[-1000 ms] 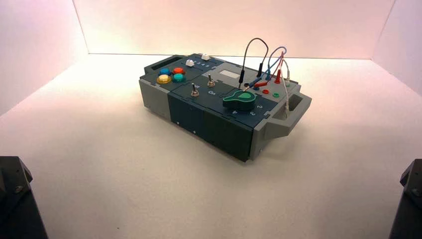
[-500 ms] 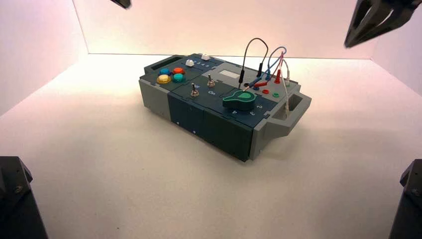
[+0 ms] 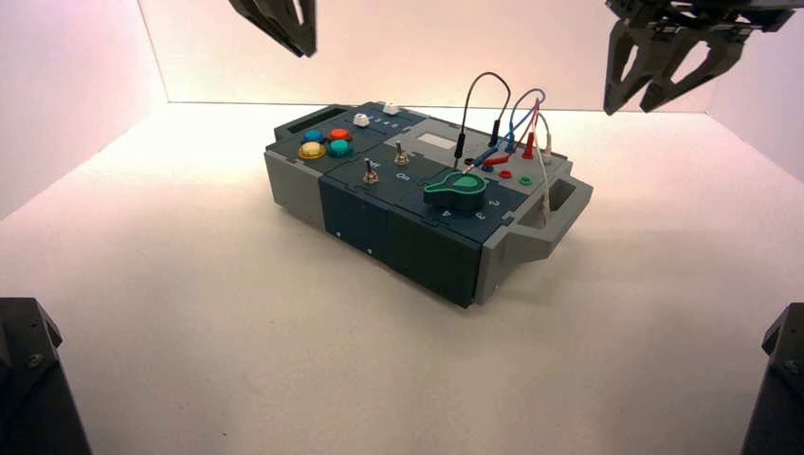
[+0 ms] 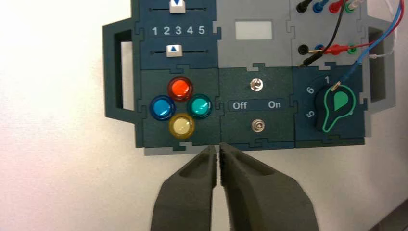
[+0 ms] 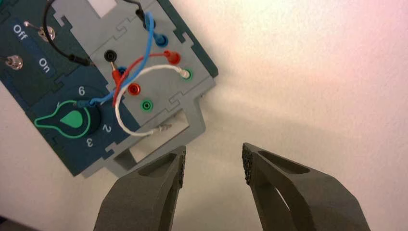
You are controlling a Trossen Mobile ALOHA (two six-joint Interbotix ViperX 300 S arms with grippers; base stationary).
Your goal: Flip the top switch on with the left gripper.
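Observation:
The top switch (image 4: 256,85) is a small silver toggle on the box's dark teal panel (image 4: 231,82), just above the white "Off" and "On" lettering; it also shows in the high view (image 3: 402,152). A second silver toggle (image 4: 259,126) sits below the lettering. My left gripper (image 4: 217,147) hangs high over the box's near edge, short of both toggles, its fingers all but touching and holding nothing. In the high view the left gripper (image 3: 294,38) is at the top, left of the box. My right gripper (image 5: 213,149) hovers open and empty off the box's handle end.
Four coloured buttons (image 4: 180,107) lie beside the toggles. A green knob (image 4: 338,107) sits on the other side, two sliders (image 4: 174,49) and a display (image 4: 253,30) beyond. Looping wires (image 3: 502,114) rise from the jack panel. Grey handles (image 3: 559,199) stick out at the ends.
Both grippers have come down into the high view from above, the left at top left, the right at top right. The right gripper's fingers have spread apart.

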